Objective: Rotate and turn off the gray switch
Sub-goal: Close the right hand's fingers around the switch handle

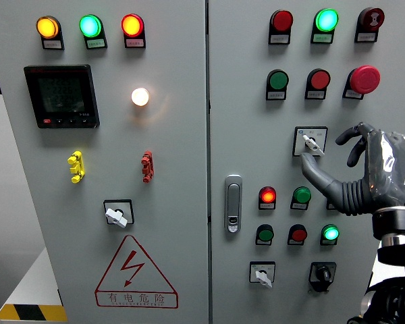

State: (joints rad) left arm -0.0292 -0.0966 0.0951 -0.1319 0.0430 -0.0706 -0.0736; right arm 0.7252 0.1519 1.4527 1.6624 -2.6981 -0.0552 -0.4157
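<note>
One robot hand shows in the head view: the right hand [351, 165], coming in from the lower right edge on a dark, jointed wrist. Its fingers are loosely curled and spread, with the thumb stretched out to the left so that its tip lies at the lower edge of the gray switch [310, 142]. The index finger curls down to the right of the switch, its tip just beside the plate's right edge. Whether thumb and finger actually pinch the knob cannot be told; the knob's small light lever stays visible between them, slanting down to the right.

That switch sits on a square plate in the right door of the control cabinet [209, 162], up and to the left of the palm. Right above it runs a row with a green button [278, 80], a red button [319, 79] and a large red mushroom button [364, 79]. Below the thumb are a lit red lamp [268, 196] and a green one [302, 196]. Further down, near the bottom, is another gray rotary switch [262, 274] beside a black one [322, 273]. A metal door handle [233, 203] stands left of these. Well apart on the left door are a digital meter [61, 96], a glowing white lamp [140, 96] and a third gray switch [117, 214] above a red warning triangle [136, 273].
</note>
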